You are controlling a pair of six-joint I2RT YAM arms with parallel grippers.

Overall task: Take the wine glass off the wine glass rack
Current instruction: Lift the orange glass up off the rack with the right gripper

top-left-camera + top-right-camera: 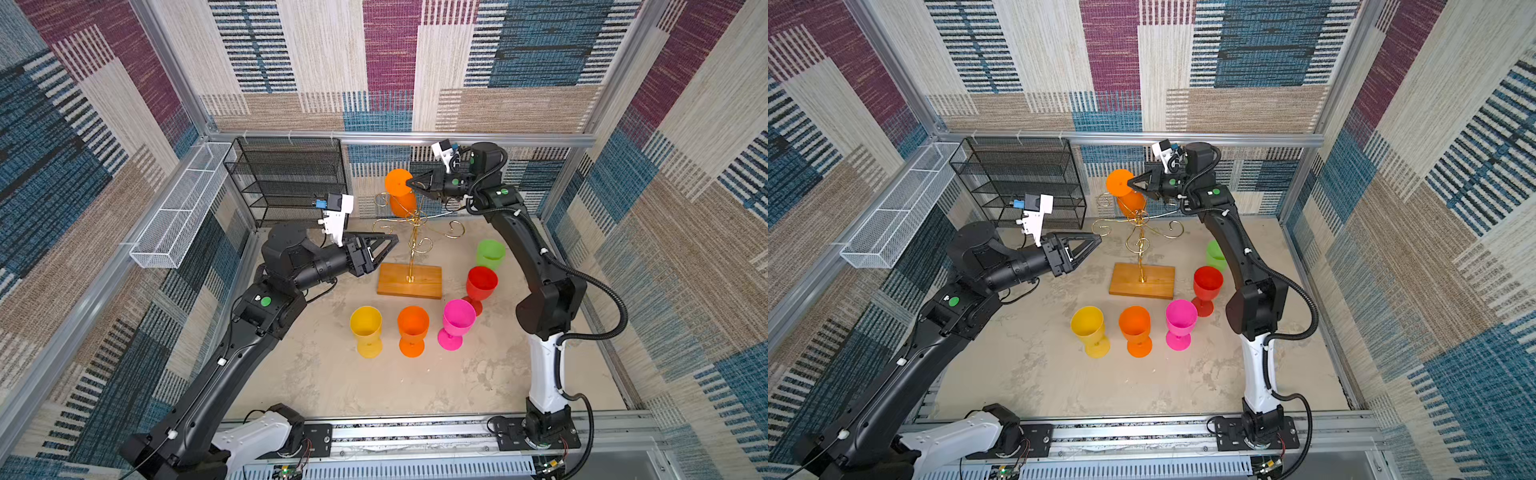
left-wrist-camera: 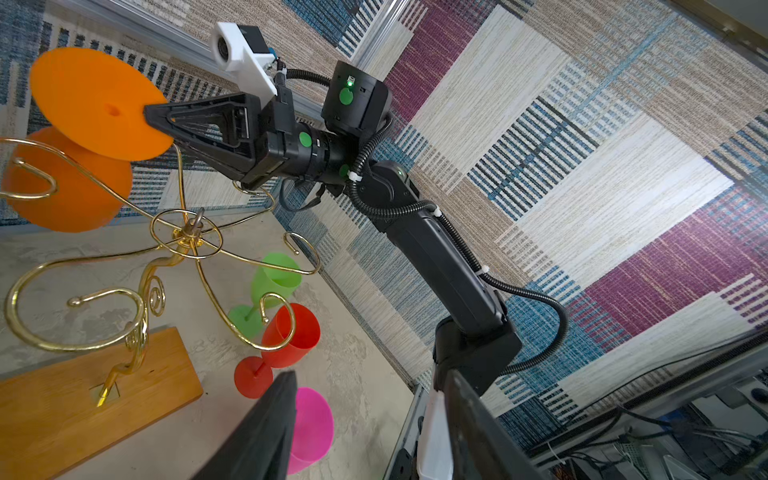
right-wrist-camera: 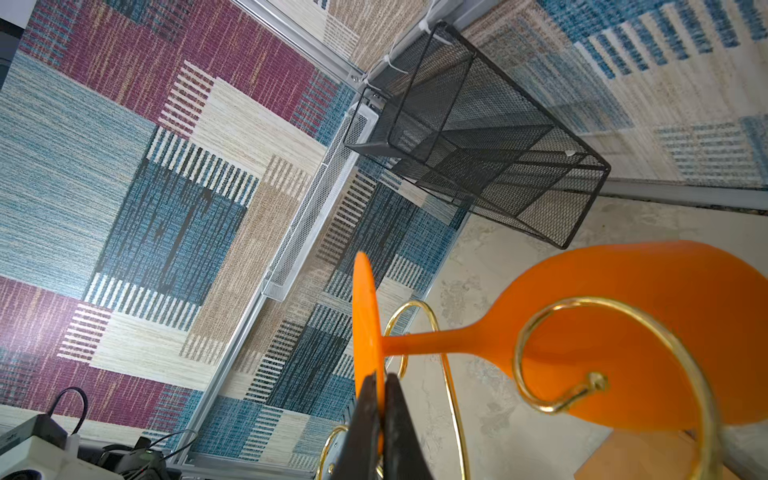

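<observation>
The matte orange plastic wine glass [image 1: 399,185] hung foot-up and tilted, its slim stem threaded through a scrolled arm of the thin gold wire rack on a wooden block [image 1: 395,282]. The right tool [image 1: 411,183] was clamped on the rim of the flat disc foot. The left tool [image 1: 392,239] waited nearby, jaws apart, empty. Lifting the glass clear seemingly remained.
</observation>
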